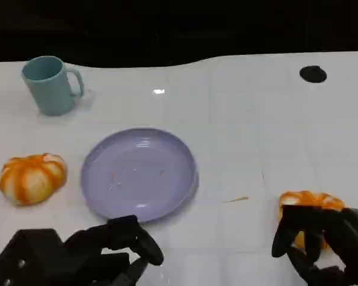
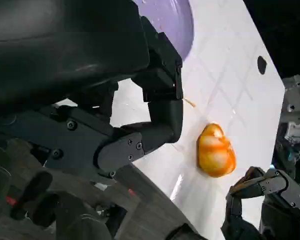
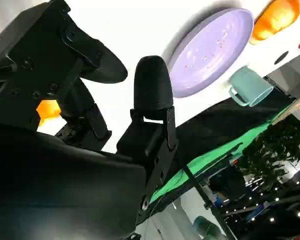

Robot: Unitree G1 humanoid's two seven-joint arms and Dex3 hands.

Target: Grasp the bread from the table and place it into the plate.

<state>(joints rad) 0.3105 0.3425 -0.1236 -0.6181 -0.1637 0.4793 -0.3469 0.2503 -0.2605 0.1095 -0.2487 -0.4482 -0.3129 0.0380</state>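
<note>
Nearest to us, we are finding the right hand [image 1: 322, 241] standing over an orange-and-white bread roll [image 1: 310, 205] at the near right of the white table [image 1: 256, 131]. Its fingers are pointing about level in front of the roll, only slightly apart. The left wrist view is showing the same roll [image 2: 216, 150] lying free on the table with those fingers [image 2: 255, 185] just beside it, apart from it. We are judging that the hand is holding nothing yet.

The left hand [image 1: 101, 253] is hovering at the near left, fingers closed and nothing in them, just short of the plate.

Moving outward, we are noting the lavender plate [image 1: 101, 190] at the centre, bare of bread apart from a few specks. A second bread roll [image 1: 33, 177] is lying on the table just left of the plate, apart from its rim. Farther back a teal mug [image 1: 49, 85] is standing upright, and a small black disc [image 1: 312, 74] is lying at the far right.

We are assessing the task as barely begun: the grasp is still to be closed, and the lift, carry and placing all remain.
</note>
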